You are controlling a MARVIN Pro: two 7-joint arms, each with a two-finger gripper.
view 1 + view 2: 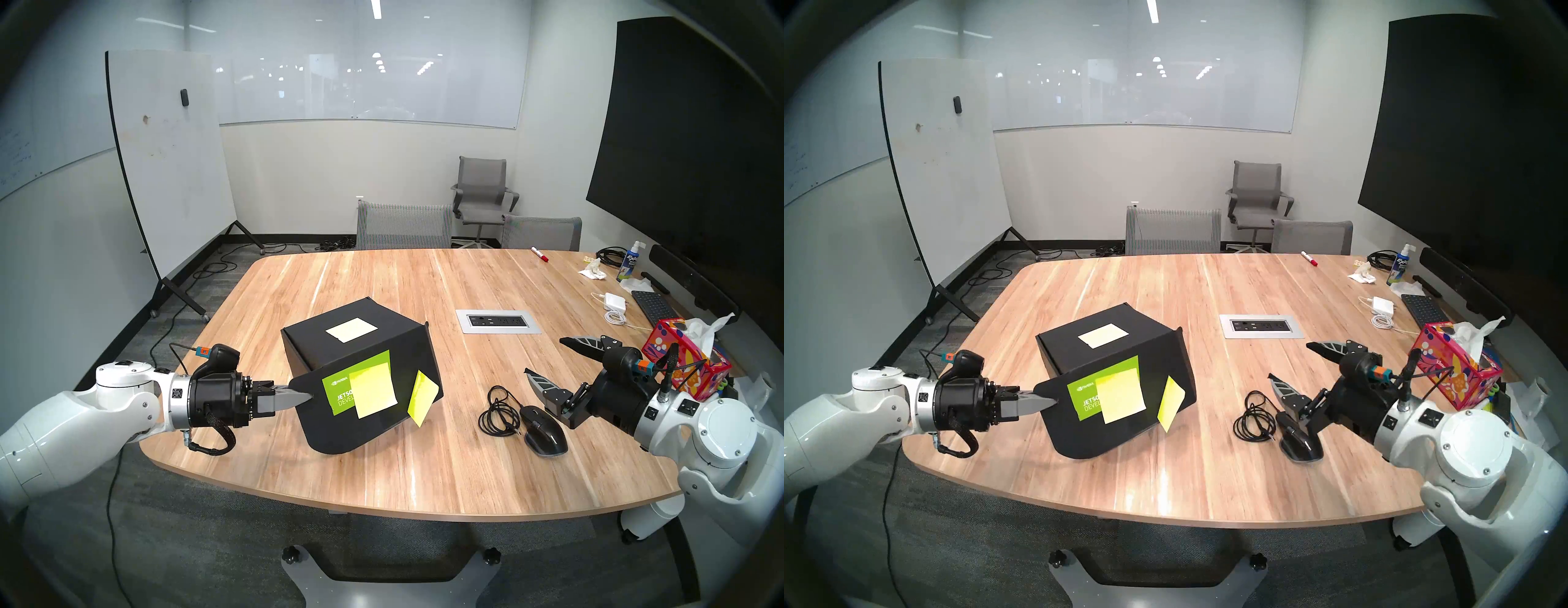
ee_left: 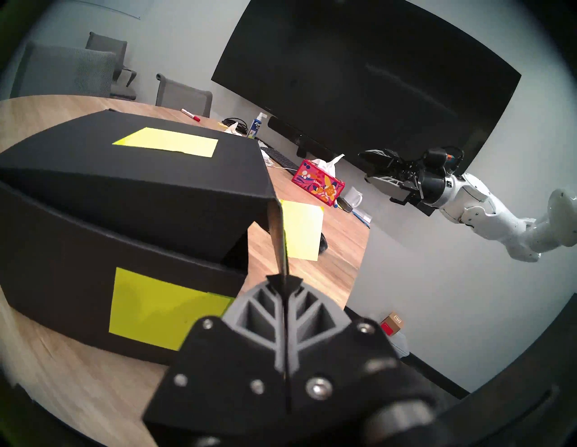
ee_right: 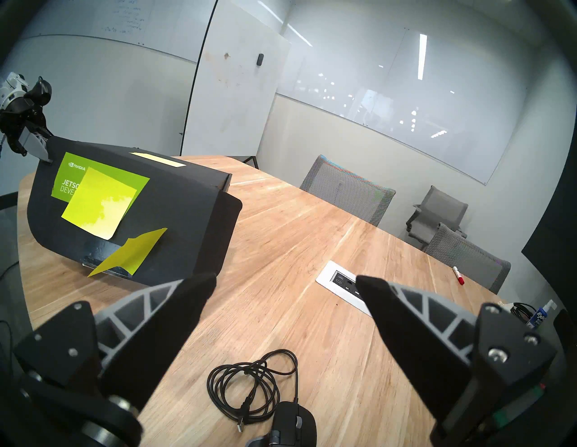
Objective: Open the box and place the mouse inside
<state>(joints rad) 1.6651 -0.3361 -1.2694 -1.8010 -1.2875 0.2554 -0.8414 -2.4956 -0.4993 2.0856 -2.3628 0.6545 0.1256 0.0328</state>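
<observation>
Facing left wrist: box (image 2: 93,218) side note (image 2: 156,312).

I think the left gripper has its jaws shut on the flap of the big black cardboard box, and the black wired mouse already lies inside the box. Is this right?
One part is wrong. The left gripper does have its jaws shut on the flap of the big black cardboard box, but the black wired mouse lies on the wooden table right of the box, below the open right gripper. The head stereo left view shows it.
</observation>
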